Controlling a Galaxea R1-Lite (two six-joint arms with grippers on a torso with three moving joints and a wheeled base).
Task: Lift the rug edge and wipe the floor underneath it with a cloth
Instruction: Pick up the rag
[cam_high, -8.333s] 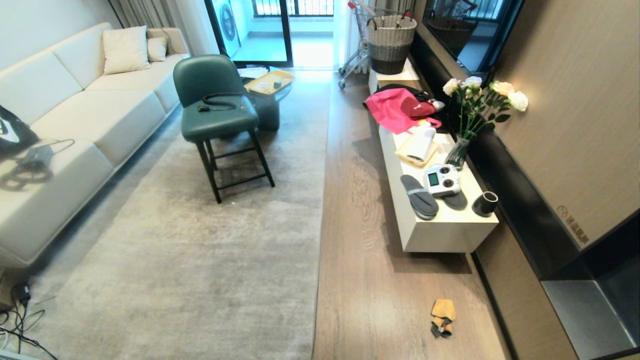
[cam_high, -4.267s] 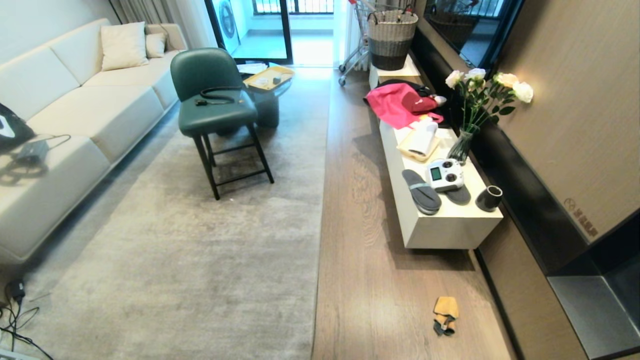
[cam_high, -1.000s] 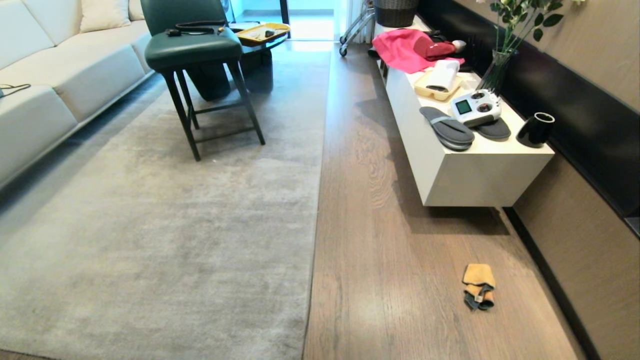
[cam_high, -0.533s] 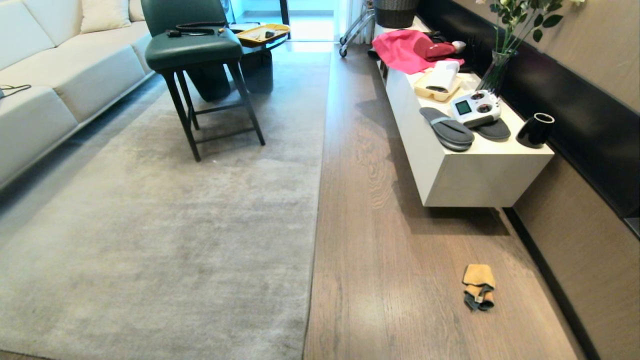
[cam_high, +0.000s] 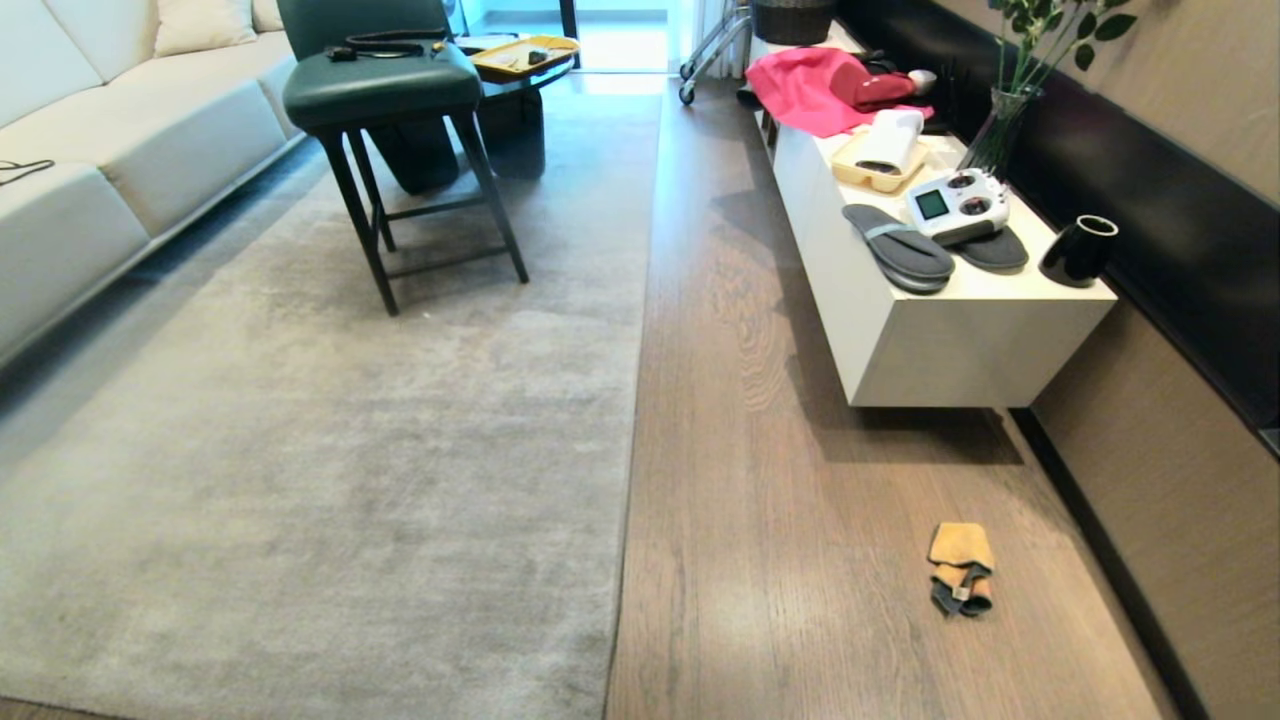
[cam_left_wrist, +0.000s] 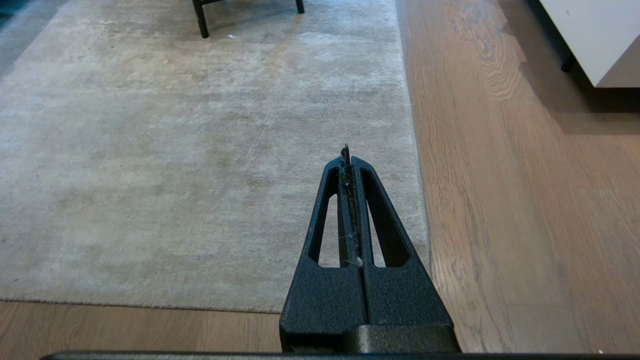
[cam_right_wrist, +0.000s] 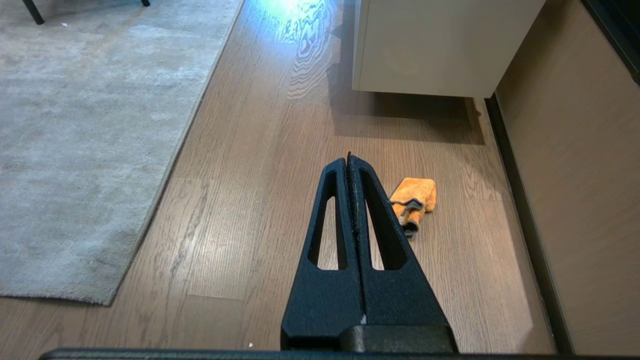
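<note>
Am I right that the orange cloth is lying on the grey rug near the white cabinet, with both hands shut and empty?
Not quite: the orange cloth lies on the bare wood floor, clear of the grey rug, as the head view shows. The rest holds: it is near the white cabinet, and the left hand and right hand are shut and empty.

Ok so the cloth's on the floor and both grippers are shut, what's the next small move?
Probably open the right gripper and lower it toward the cloth: it lies untouched on the floor, nearer that arm, and the rug edge lies flat.
</note>
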